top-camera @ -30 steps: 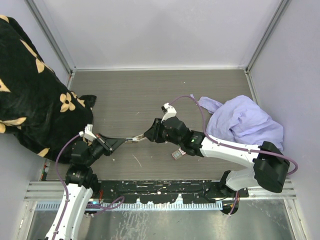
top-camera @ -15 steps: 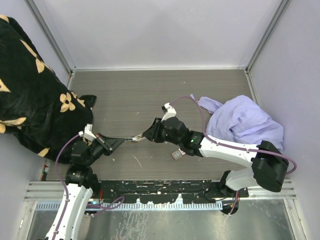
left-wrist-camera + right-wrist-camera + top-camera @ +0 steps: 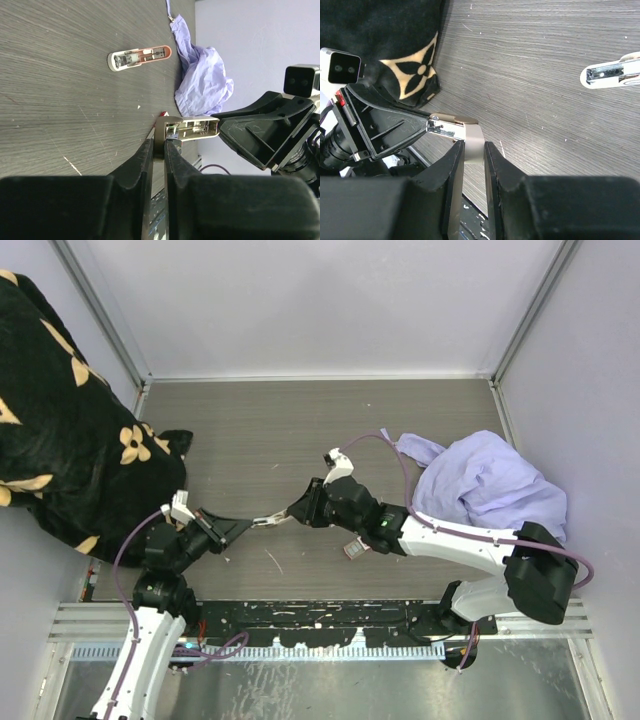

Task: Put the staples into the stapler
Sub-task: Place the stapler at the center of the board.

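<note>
A small beige stapler [image 3: 270,521] with a metal staple channel hangs above the table between both grippers. My left gripper [image 3: 247,524] is shut on its tan end, seen in the left wrist view [image 3: 160,135]. My right gripper [image 3: 292,513] is shut on its beige end, seen in the right wrist view [image 3: 474,140]. The metal channel [image 3: 192,131] spans the gap between the grippers and also shows in the right wrist view [image 3: 447,129]. The red-and-white staples box is on the table by my right arm.
A white stapler part with a red end [image 3: 140,56] [image 3: 352,548] lies open on the table, under my right arm; it also shows in the right wrist view [image 3: 615,75]. A black flowered cloth [image 3: 60,420] lies at the left. A lilac cloth [image 3: 490,485] lies at the right.
</note>
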{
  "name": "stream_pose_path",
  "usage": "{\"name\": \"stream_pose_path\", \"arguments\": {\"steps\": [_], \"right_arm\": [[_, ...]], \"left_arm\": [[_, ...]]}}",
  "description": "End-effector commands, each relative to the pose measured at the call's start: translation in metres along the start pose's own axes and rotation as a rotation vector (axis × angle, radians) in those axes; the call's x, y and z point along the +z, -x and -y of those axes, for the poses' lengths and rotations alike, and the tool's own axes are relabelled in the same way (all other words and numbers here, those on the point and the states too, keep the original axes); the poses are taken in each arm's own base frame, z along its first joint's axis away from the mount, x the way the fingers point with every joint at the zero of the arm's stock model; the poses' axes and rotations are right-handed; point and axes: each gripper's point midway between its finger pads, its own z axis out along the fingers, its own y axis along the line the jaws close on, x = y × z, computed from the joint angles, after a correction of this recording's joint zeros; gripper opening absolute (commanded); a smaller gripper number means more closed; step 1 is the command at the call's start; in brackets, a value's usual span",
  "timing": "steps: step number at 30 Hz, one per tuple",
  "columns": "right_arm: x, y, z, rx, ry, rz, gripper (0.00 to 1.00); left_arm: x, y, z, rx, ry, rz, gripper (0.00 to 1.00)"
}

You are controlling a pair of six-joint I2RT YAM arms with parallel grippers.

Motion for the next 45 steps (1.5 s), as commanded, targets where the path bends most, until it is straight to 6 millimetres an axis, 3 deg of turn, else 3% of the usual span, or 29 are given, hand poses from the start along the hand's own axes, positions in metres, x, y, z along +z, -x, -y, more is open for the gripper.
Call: {"name": "stream_pose_path", "arguments": {"steps": [1,4,7,10,26,45], "right_arm": [[-0.011,0.024,-0.005,-0.053,-0.01,0.084,0.0],[-0.011,0.025,0.002,-0.076,-0.038,0.086,0.0],[-0.011,0.023,0.01,-0.097,-0.064,0.081,0.0],[-0.012,0.025,0.023,-0.125,-0.118,0.096,0.0],[-0.01,0.009,0.084,-0.14,-0.166,-0.085,0.0],[-0.01,0.027,0.128,-0.15,-0.17,-0.111,0.0]], "left_arm": [[0.001,0.001,0.003,0.042,-0.028,0.004,0.17],[0.001,-0.003,-0.003,0.052,-0.007,-0.011,0.28],[0.0,-0.005,-0.011,0.065,0.027,-0.023,0.5],[-0.001,-0.004,-0.016,0.078,0.051,-0.016,0.59],[0.0,-0.006,-0.022,0.117,0.071,-0.033,0.67],[0.001,-0.006,-0.025,0.147,0.092,-0.05,0.68]]}}
